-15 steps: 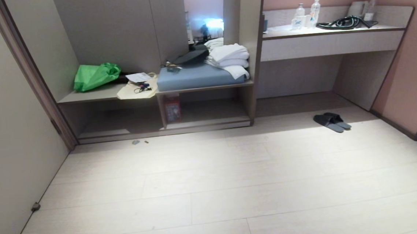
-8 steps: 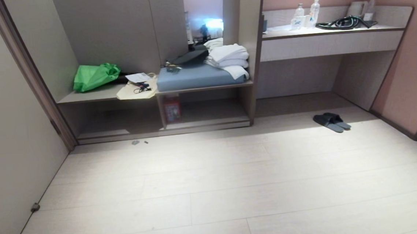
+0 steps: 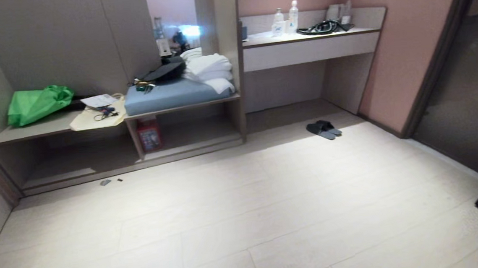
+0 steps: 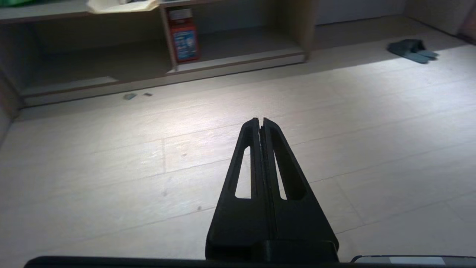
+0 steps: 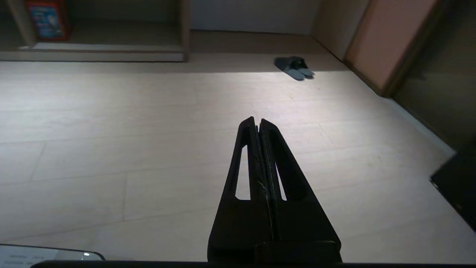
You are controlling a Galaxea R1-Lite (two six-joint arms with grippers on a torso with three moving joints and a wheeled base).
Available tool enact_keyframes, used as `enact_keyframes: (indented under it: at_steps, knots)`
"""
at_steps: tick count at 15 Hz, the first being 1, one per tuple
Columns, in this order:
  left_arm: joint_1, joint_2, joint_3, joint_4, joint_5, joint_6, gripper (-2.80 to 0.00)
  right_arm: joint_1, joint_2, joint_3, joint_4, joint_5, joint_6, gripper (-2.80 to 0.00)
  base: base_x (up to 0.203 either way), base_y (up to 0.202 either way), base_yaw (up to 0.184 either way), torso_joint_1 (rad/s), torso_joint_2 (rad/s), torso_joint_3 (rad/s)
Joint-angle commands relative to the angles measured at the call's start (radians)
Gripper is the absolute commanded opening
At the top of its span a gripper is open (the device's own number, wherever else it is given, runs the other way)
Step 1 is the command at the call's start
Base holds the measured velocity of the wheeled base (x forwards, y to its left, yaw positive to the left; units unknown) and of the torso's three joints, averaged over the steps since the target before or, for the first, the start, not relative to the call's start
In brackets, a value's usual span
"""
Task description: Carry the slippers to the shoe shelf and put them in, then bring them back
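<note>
A pale plank floor (image 3: pixel 245 217) fills most of the room, bordered at the back by taupe built-in furniture and a pink wall (image 3: pixel 400 34) on the right. The slippers (image 3: pixel 323 129) lie side by side on the floor, touching, just in front of the open recess beneath the desk worktop (image 3: pixel 306 37), at the edge of its shadow. Their long axes run diagonally, from the back left to the front right in the head view; which end is the toe cannot be told. The shoe shelf (image 3: pixel 197 132), the open cubby under the blue seat cushion (image 3: pixel 173 95), stands to the left of the slippers, with a red box (image 3: pixel 149 134) upright at its left wall. White folded towels (image 3: pixel 209 69) sit on the cushion, and a green bag (image 3: pixel 37 104) lies on the neighbouring bench worktop.

The left gripper (image 4: pixel 260 121) and the right gripper (image 5: pixel 257 120) each hang above bare floor, jaws pressed fully together and holding nothing. The slippers lie well apart from both, far ahead of the tips and off to the right, nearer the right gripper's line.
</note>
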Motion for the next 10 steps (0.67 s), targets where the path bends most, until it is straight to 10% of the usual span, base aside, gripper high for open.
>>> enact_keyframes:
  at_steps: [1, 10]
  knots:
    - [0.000, 0.001, 0.000, -0.001, 0.000, 0.000, -2.80, 0.000, 0.001, 0.000, 0.000, 0.001, -0.001, -2.80, 0.004, 0.006, -0.185, 0.002, 0.00, 0.002]
    - [0.000, 0.001, 0.000, -0.001, 0.000, 0.004, -2.80, 0.000, 0.001, 0.000, 0.008, -0.002, 0.070, -2.80, 0.000, 0.004, -0.059, 0.000, 0.00, 0.001]
